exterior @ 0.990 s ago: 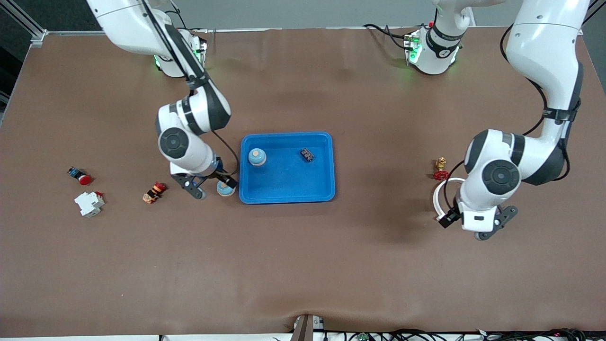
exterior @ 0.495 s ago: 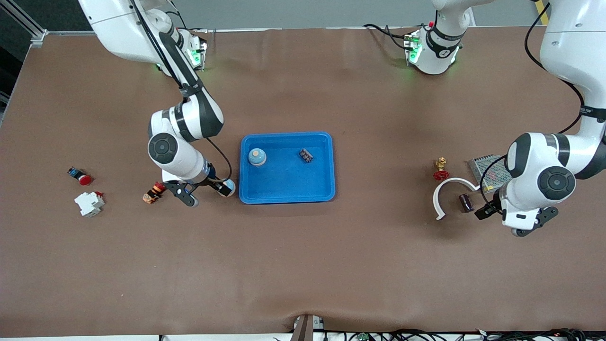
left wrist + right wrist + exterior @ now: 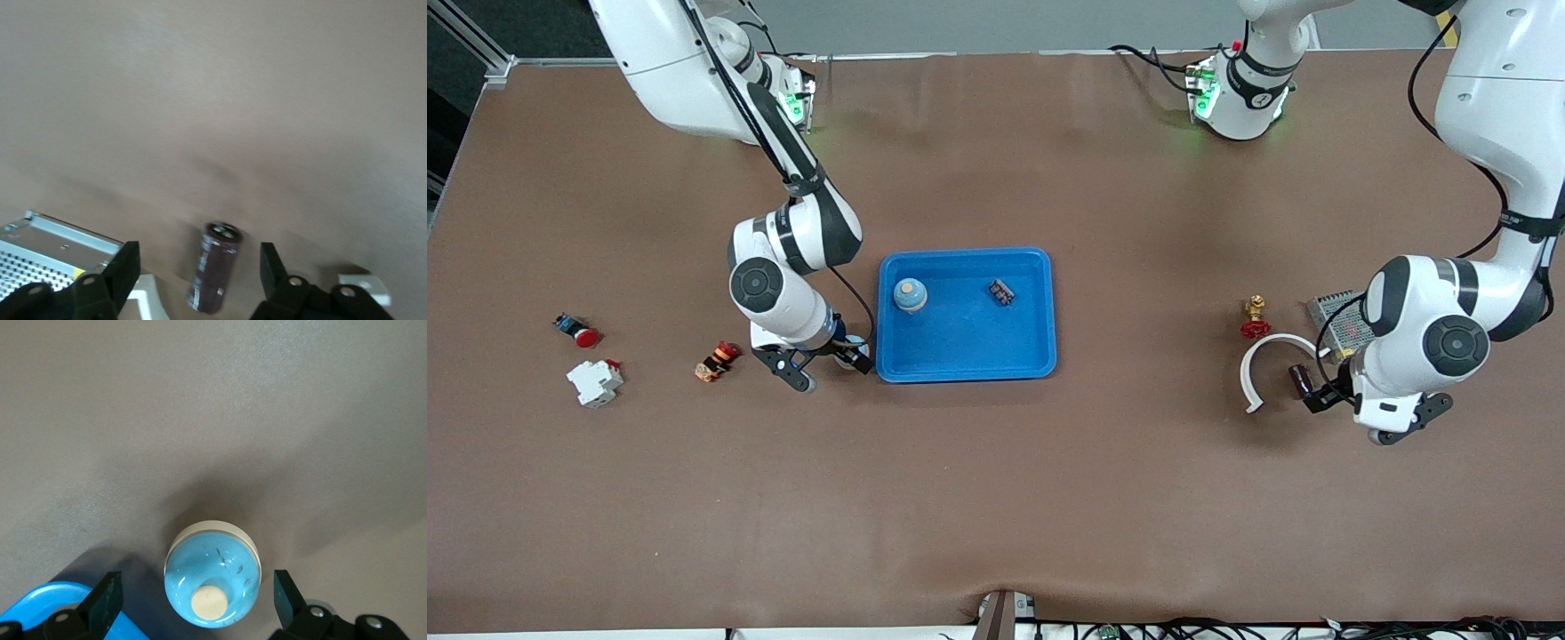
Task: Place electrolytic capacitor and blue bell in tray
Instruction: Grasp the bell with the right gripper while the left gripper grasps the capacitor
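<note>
The blue tray lies mid-table. A blue bell and a small dark part rest in it. A second blue bell stands on the table just outside the tray, toward the right arm's end. My right gripper is open over it. In the right wrist view the bell sits between the open fingers, untouched. The dark electrolytic capacitor lies on the table by my open left gripper. In the left wrist view it lies between the fingers, untouched.
A white C-shaped ring, a red and gold valve and a metal power supply lie around the capacitor. A red button, a white breaker and an orange part lie toward the right arm's end.
My left gripper moved off the white ring toward the left arm's end, then came back over the capacitor. My right gripper shifted about the bell beside the tray and stays open.
</note>
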